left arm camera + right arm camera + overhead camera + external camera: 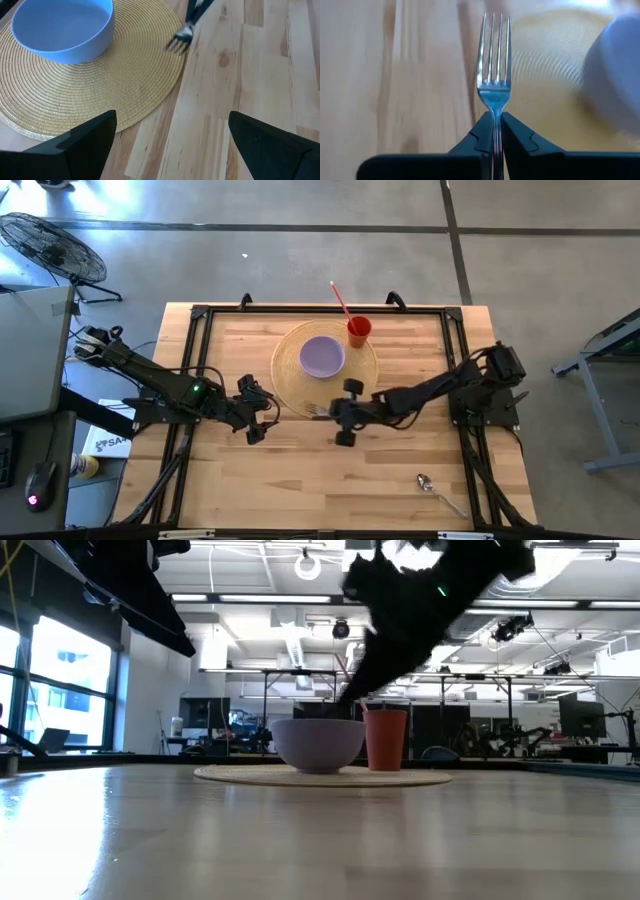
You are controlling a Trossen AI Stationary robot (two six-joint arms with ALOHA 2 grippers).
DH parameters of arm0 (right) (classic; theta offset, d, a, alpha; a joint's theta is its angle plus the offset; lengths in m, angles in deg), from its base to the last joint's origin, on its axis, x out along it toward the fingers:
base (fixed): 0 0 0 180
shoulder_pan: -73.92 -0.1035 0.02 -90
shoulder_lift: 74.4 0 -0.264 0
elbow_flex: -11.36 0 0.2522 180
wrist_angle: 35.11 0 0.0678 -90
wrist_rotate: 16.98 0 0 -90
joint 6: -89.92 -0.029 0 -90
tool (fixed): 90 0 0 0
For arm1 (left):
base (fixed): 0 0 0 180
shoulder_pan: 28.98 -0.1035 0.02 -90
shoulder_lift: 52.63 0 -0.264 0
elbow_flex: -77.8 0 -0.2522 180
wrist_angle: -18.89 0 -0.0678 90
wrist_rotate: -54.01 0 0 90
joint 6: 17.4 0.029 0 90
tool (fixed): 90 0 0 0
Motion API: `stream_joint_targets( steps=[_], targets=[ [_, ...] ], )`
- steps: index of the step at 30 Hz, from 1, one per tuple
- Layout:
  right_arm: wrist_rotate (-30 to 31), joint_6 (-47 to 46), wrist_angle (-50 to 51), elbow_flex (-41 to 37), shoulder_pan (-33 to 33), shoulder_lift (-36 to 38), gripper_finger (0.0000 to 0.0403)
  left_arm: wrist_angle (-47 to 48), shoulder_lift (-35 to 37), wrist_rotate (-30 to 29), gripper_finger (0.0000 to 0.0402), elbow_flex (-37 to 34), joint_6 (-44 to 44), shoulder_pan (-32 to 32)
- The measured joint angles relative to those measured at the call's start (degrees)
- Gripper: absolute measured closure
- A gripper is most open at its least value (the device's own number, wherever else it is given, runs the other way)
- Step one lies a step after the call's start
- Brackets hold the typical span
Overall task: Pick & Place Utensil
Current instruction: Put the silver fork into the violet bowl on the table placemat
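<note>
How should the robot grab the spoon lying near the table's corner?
Grip the spoon by its thin handle, around the middle, coming straight down with fingers either side. It lies flat and alone on the table, so nothing blocks the way. The right gripper is nearer, but it holds the fork.

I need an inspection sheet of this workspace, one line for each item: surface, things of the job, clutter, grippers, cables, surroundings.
Surface: wooden table inside a black frame.
Job's things: fork held over the edge of the round woven mat; spoon lying near the table's front right corner.
Clutter: purple bowl and red cup with a straw, both on the mat.
Grippers: right gripper shut on the fork's handle; left gripper open beside the mat, holding nothing.
Cables: bundle at the left arm's base.
Surroundings: floor fan, concrete floor, computer mouse.
</note>
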Motion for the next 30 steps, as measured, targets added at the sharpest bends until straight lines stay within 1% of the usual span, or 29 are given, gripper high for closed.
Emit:
stream_joint_targets(
  steps=[4, 9, 13, 15, 19, 21, 26, 30],
  targets=[
    [3.29, -2.55, 5.63, 6.84, 2.17, 0.09, 0.0379, 0.00, 0.00, 0.00, 0.0023, 0.00, -0.01, 0.00],
    [4.61, -6.15, 10.52, 11.63, 8.27, 0.09, 0.0384, 0.00, 0.00, 0.00, 0.0023, 0.00, 0.00, 0.02],
    [1.91, -7.41, 13.45, 13.98, 14.27, -0.06, 0.0389, 0.00, 0.00, 0.00, 0.0023, 0.00, -0.02, 0.00],
    [-0.92, -7.70, 15.08, 15.88, 16.82, -1.01, 0.0389, -0.01, 0.00, 0.00, 0.0023, 0.00, -0.02, 0.01],
    [-4.40, -8.90, 24.57, 20.37, 20.64, -4.99, 0.0385, 0.01, 0.00, 0.00, 0.0023, 0.00, -0.01, 0.02],
    [-5.11, -9.18, 28.43, 22.37, 21.98, -6.84, 0.0384, -0.12, 0.00, 0.00, 0.0023, 0.00, -0.01, 0.00],
    [-9.69, -7.75, 29.35, 25.61, 23.96, -10.87, 0.0384, -0.07, 0.00, 0.00, 0.0023, 0.00, 0.00, 0.00],
    [-10.67, -7.53, 29.21, 26.69, 25.11, -12.57, 0.0382, -0.09, 0.00, 0.00, 0.0023, 0.00, -0.01, 0.00]
  ],
)
